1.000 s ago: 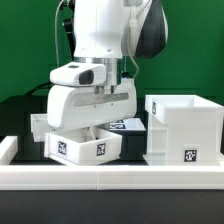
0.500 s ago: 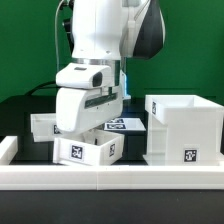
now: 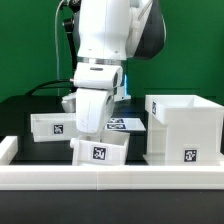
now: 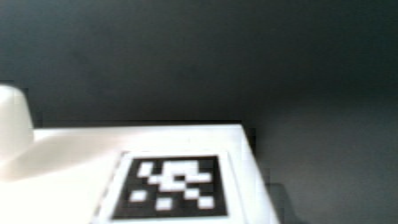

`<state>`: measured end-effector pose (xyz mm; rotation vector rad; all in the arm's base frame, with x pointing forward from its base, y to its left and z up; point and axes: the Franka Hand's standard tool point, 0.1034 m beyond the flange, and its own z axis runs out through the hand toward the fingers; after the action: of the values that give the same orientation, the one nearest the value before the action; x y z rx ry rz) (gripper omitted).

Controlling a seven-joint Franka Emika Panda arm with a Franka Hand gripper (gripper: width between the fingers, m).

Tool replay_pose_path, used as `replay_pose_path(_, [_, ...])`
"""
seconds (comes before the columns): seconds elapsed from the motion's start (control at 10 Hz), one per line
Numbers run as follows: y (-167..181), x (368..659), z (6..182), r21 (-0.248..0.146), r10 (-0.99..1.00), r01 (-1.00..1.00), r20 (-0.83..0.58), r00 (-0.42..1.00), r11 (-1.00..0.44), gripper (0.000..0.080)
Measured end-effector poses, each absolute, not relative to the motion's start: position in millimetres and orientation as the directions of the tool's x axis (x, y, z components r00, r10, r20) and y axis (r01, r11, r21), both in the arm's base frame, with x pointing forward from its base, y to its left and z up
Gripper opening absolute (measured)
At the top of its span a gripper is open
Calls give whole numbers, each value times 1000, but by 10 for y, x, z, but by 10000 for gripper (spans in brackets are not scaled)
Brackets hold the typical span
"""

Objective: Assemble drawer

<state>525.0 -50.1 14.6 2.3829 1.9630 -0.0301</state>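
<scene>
Hand (image 3: 86, 133) was low over the middle of the worktop (image 3: 20, 106), on the far edge of the tagged drawer part (image 3: 100, 153). The part sat tilted, near the front rail (image 3: 110, 178) and between the other small part (image 3: 52, 127) on the exterior view's left and the big open box (image 3: 185, 128) on the exterior view's right.

The fingertips were hidden behind the part, so I couldn't tell the hand's opening. The tilt suggested it had the part's wall. The wrist view only gave one pale finger (image 4: 9, 120) beside the part's white face (image 4: 107, 145) and its tag (image 4: 173, 186), blurred.

My read was that the part was being turned in place. If it had to go to the box next, I'd:
- level the part before moving it sideways; tilted, it would probably catch the box wall
- square its face to the box opening, then push slow and straight
- stay clear of the marker board (image 3: 125, 124) just beyond it

The worktop was matte black and flat, so I'd expect the part to slide easily. Space was tight: the rail on the near side, parts on both sides, and a green backdrop (image 3: 30, 40) beyond.
</scene>
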Motion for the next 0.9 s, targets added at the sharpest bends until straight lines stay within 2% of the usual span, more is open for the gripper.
replay_pose_path(0.1, [-467,5268,147,19,980,982,-49,191,-190,41])
replay_pose_path(0.2, [-458,5260,146,-13,981,982,-55,188,-189,41])
replay_pose_path(0.3, [-476,5269,153,-12,980,981,-55,192,-193,41])
replay_pose_path(0.4, [-487,5241,143,-31,979,980,-58,194,-196,41])
replay_pose_path(0.7, [-516,5239,143,-29,979,979,-57,198,-200,41])
replay_pose_path(0.9, [-487,5254,149,-31,989,989,-38,142,-143,42])
